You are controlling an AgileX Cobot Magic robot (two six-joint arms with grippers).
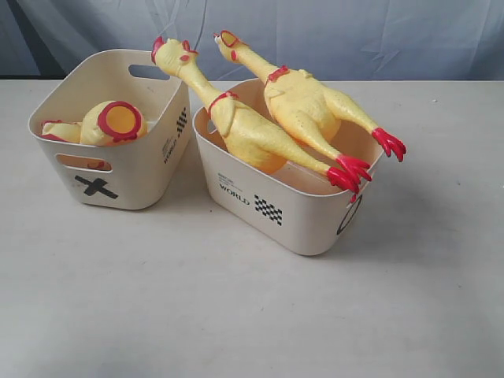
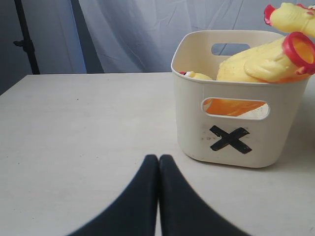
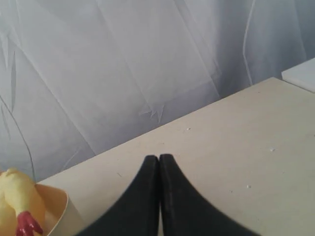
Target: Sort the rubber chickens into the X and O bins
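Sorting looks done, I judge: my left gripper (image 2: 158, 160) and right gripper (image 3: 158, 158) are both pressed together, empty. Just ahead of the left, the X bin (image 2: 278, 128) holds the headless body (image 2: 256, 61) (another piece (image 2: 197, 75) beside it); near the right, the O bin (image 1: 299, 216) carries two whole chickens (image 1: 252, 134).

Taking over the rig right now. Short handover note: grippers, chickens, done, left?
Left gripper: shut, empty, aimed at the X bin.
Right gripper: shut, empty, over the table near a corner of the O bin.
X bin: headless body, plus a smaller yellow piece behind the rim, mostly hidden.
O bin: two whole chickens lying across it, heads and feet overhanging the rims.
Done: every chicken in view is binned.
Left: probably nothing; confirm the hidden piece is the loose head.
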